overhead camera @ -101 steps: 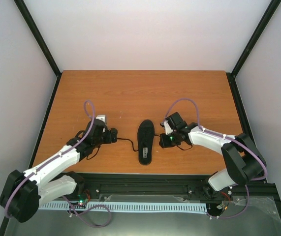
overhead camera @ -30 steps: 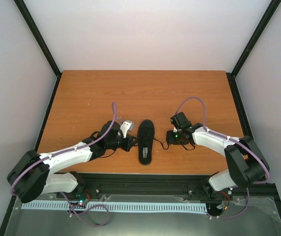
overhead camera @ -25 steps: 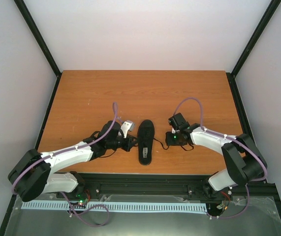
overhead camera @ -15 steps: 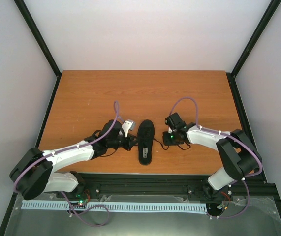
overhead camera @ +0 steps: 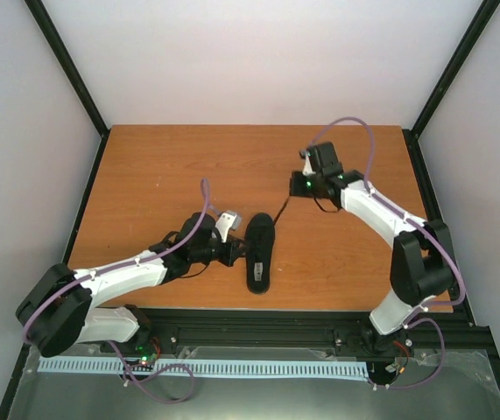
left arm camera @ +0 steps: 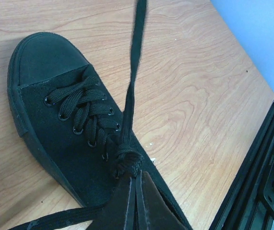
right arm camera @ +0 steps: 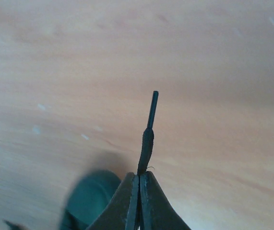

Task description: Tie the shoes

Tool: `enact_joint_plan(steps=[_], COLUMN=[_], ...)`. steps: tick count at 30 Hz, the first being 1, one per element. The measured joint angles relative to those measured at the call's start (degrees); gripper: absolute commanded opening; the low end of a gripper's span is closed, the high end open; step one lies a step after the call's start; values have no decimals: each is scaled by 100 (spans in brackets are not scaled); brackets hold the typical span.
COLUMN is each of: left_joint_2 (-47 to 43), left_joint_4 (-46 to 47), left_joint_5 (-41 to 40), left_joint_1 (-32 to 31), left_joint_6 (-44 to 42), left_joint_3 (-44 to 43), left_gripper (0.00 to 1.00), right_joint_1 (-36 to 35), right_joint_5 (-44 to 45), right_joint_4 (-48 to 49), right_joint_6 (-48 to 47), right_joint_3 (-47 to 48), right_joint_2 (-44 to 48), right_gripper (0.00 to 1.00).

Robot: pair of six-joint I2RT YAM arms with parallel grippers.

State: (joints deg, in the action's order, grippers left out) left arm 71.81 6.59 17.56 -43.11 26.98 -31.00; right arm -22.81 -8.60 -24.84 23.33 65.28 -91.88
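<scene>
shoe [overhead camera: 259,254] flat on the table [overhead camera: 162,166], near the front edge, roughly centred between the arms, toe toward the far side. Laced up; a small knot [left arm camera: 127,160] sits at the ankle end of the lacing.

left hand [overhead camera: 235,252] low, just beside the shoe's left flank. Wrist view: left hand [left arm camera: 137,176] fingers closed flat together, tips right against the knot. Can't tell whether any lace is actually pinched between them. A slack strand [left arm camera: 55,218] trails across the table under that hand.

right hand [overhead camera: 297,187] well apart from the shoe, out toward the far right of the table. Wrist view: right hand [right arm camera: 139,177] clamped narrow on the lace end [right arm camera: 147,143], with the aglet [right arm camera: 153,103] poking out past the fingertips.

taut lace [overhead camera: 281,208] runs in a straight line from the knot to the right hand; same strand in the left wrist view [left arm camera: 134,62], lifted off the table.
</scene>
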Motion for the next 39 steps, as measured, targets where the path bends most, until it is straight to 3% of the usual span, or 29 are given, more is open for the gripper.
enact_joint_plan(steps=[5, 6, 8, 9, 11, 14, 21, 28, 34, 39], left_joint_2=[-175, -212, -271, -289, -293, -293, -293, -254, -164, -79], left_joint_4=[4, 7, 11, 13, 22, 33, 87, 120, 140, 146], left_joint_5=[-50, -68, -98, -116, -131, -131, -138, -76, 7, 70], left_joint_1=[0, 0, 0, 0, 0, 0, 0, 9, 15, 15], left_joint_6=[4, 11, 24, 26, 26, 26, 105, 310, 398, 437], left_joint_3=[11, 22, 44, 57, 72, 92, 96, 76, 42, 2], left_gripper=[1, 1, 1, 1, 1, 1, 1, 1, 1, 1], right_joint_1=[-557, -758, -1154, -1327, -1545, -1327, 179, -229, -1088, -1373], right_joint_5=[-520, -688, -1095, -1296, -1582, -1766, -2601, -3880, -3438, -2876], right_joint_4=[210, 260, 352, 367, 409, 479, 1401, 2520, 2824, 3053], right_joint_6=[76, 120, 225, 264, 332, 396, 31, -894, -1414, -1694], right_joint_3=[1447, 1576, 1652, 1633, 1447, 861, -962, -2505, -2649, -2682], right_joint_2=[-820, -949, -1104, -1130, -1069, -682, 625, 1493, 1421, 1167], right_gripper=[6, 18, 60, 71, 79, 81, 82, 81, 77, 72])
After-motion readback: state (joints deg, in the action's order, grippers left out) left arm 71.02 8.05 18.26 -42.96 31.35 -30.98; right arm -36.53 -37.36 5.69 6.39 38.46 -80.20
